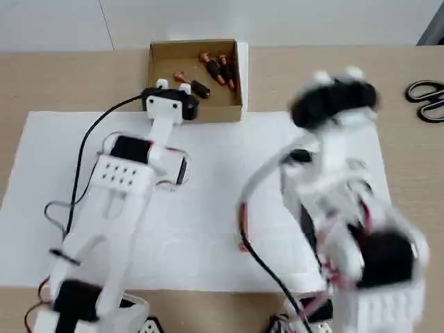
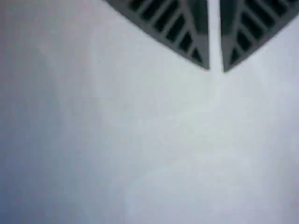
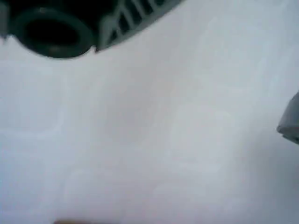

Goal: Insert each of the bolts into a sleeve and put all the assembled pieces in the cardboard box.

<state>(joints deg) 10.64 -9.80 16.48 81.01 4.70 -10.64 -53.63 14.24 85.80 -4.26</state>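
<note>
Your left claw (image 2: 216,69) is clenched: the two dark ribbed tips stand side by side with only a thin slit between them and nothing in it, and plain white lies under them. From above, your left arm stretches across the paper sheet (image 1: 208,208), its head just at the near wall of the cardboard box (image 1: 195,42).

Your right claw (image 1: 333,97) hangs raised over the far right part of the sheet, well apart from the box. Whether it is released or clenched, I cannot tell.

Now the goods. The assembled pieces (image 1: 214,67) lie on the floor of the box, towards its right side: short black sleeves with copper-orange bolt ends poking out. Two lie close together near the right wall and one lies nearer the middle. The box is an open brown tray at the far edge of the sheet.

You also have an orange speck (image 1: 243,246) on the sheet just beside a black cable (image 1: 260,267); it is too small to name. Scissors (image 1: 427,98) lie on the table (image 1: 62,80) at the far right.
</note>
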